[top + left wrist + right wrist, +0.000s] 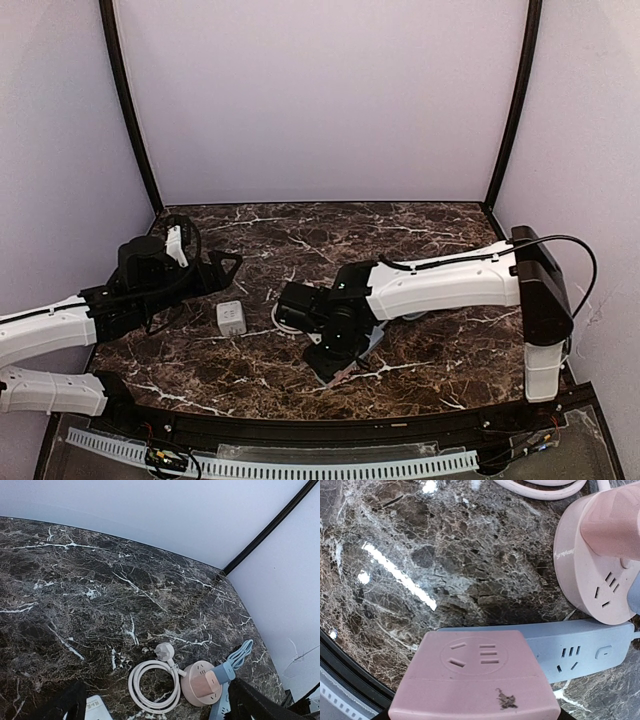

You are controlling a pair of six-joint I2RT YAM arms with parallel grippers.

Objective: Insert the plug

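Misalignment looms: right jaws grasp pink square plastic adapter block [475, 680] beside blue plastic power strip [585, 652]; tilted entry could jam it; left jaws gape, released.

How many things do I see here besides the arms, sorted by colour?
Pink: 3 (round socket, block on top of it, square adapter)
Blue: 1 (power strip)
White: 2 (coiled cord with plug, small cube)
Total: 6
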